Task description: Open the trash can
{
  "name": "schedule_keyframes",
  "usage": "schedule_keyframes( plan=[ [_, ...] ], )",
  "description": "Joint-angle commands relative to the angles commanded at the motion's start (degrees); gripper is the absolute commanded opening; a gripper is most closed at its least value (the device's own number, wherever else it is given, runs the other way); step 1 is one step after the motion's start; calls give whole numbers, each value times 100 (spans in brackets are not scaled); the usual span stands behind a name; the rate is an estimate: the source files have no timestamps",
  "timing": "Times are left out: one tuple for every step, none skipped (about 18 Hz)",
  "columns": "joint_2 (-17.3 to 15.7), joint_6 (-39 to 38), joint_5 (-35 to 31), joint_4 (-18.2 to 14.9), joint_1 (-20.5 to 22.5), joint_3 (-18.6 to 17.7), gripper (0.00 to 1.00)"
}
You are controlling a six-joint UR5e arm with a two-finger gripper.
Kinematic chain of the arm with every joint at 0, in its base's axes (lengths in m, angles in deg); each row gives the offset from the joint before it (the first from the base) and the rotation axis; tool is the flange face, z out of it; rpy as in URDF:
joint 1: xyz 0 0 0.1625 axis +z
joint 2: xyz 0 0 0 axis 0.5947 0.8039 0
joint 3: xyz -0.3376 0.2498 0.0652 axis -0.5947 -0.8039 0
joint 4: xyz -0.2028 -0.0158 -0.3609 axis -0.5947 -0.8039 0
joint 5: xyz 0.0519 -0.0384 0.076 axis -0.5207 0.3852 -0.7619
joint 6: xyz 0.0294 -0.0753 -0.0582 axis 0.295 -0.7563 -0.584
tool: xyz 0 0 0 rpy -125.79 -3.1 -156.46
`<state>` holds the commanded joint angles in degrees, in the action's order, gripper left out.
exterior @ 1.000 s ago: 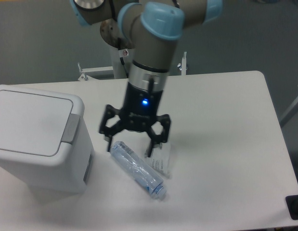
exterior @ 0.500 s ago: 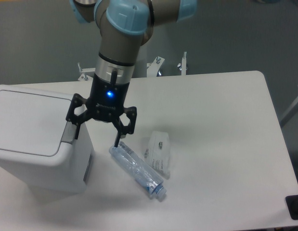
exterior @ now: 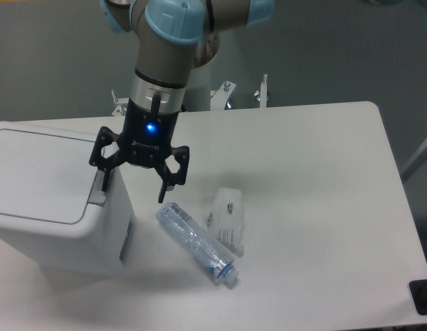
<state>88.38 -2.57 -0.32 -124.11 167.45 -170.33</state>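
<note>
The large white boxy plastic trash can (exterior: 58, 200), lid shut, stands on the white surface (exterior: 316, 179). For the step in hand, the grey push tab (exterior: 98, 195) at the lid's near edge is best pressed straight down with one fingertip, kept clear of the can's rim. The black two-finger pincer (exterior: 132, 192) is spread wide and holds nothing; one finger (exterior: 105, 176) is poised right at the tab, though contact cannot be confirmed. Beside the trash can lies a crushed clear plastic bottle (exterior: 196, 243).
</note>
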Motion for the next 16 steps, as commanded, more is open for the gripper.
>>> schedule_keyframes(
  plan=[
    [9,0,-9,0,0,-9,100],
    [18,0,-9,0,0,-9,100],
    [18,0,-9,0,0,-9,100],
    [26,0,-9,0,0,-9,100],
    [26,0,-9,0,0,-9,100],
    [35,0,-17,0,0,-9,100],
    [35,0,-18,0,-9,-9,100],
    [35,-9,-9,0,-9,0,100],
    [35,-26,-9,0,-9,9,100],
    [35,-26,-9,0,-9,26,100],
    [27,-26,0,0,0,44,100],
    [18,-26,9,0,0,79,100],
    [18,-9,9,0,17,123,100],
    [18,0,0,0,52,184,100],
    [26,17,-17,0,96,254,100],
    [26,26,-18,0,184,333,100]
  ],
)
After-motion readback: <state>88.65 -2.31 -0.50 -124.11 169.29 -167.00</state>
